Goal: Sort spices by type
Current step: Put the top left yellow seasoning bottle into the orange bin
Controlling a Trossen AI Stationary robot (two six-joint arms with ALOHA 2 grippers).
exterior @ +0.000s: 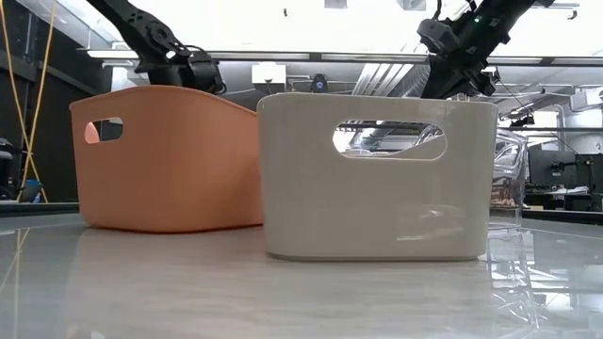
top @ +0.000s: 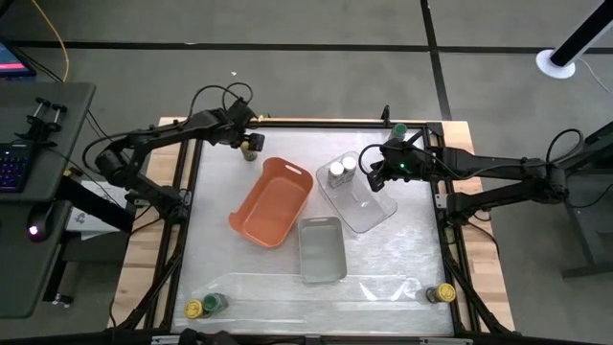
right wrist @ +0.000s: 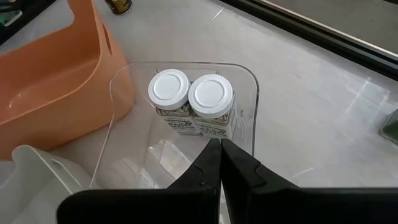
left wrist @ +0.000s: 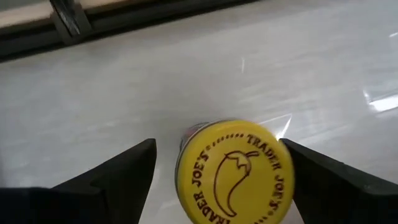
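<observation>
While the left gripper (left wrist: 214,180) stands spread around the yellow-lidded jar (left wrist: 235,171) at the table's eleven o'clock, no finger touches it, so an off-centre close could knock it over. Beyond, at one o'clock, the right gripper (right wrist: 221,163), jaws pressed together, hangs over the clear tray (right wrist: 245,74) holding two white-lidded jars (right wrist: 189,93); dipping could nudge them.

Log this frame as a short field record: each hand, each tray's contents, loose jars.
left hand: open, fingers either side of yellow-lid jar at table's far left
right hand: shut, empty, above clear tray
clear tray: two white-lid jars, upright, touching
orange tray: empty
grey tray: empty
loose jars: near-left pair, near-right jar, green-lid jar far right
</observation>
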